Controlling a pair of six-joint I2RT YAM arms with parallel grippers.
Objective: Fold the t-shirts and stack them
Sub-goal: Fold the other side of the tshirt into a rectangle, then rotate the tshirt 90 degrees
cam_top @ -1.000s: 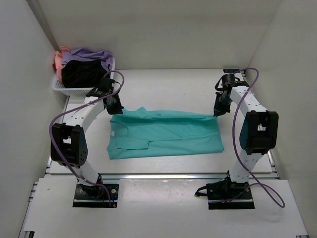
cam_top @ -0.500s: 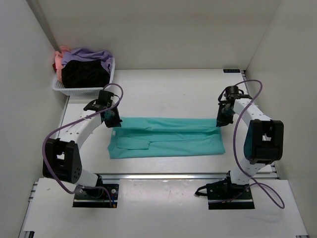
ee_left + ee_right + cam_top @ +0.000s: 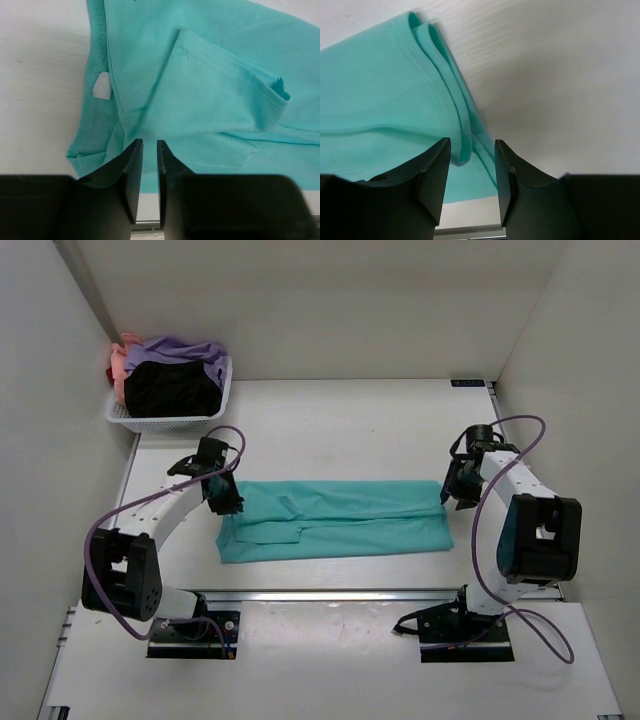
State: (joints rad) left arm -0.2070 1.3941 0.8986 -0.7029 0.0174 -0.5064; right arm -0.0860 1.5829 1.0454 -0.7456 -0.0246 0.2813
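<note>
The teal t-shirt (image 3: pixel 340 518) lies on the table as a long band, its far half folded toward the near edge. My left gripper (image 3: pixel 228 505) sits low at its left end. In the left wrist view the jaws (image 3: pixel 150 145) stand a narrow gap apart over the shirt (image 3: pixel 200 75), with no cloth between them. My right gripper (image 3: pixel 450 495) is at the shirt's right end. In the right wrist view it (image 3: pixel 472 145) is open, and the folded edge of the shirt (image 3: pixel 370 90) lies loose below the gap. Black (image 3: pixel 170 388), lavender (image 3: pixel 185 348), pink (image 3: pixel 120 360) and red (image 3: pixel 112 373) shirts are piled at the back left.
The white mesh basket (image 3: pixel 165 423) holding the other shirts stands in the back left corner. White walls close in the table on the left, back and right. A metal rail runs along the near table edge (image 3: pixel 330 593).
Both grippers carried the shirt's far edge toward the near side and lowered it, folding the shirt into a narrower band. The right jaws now stand open around the edge.
</note>
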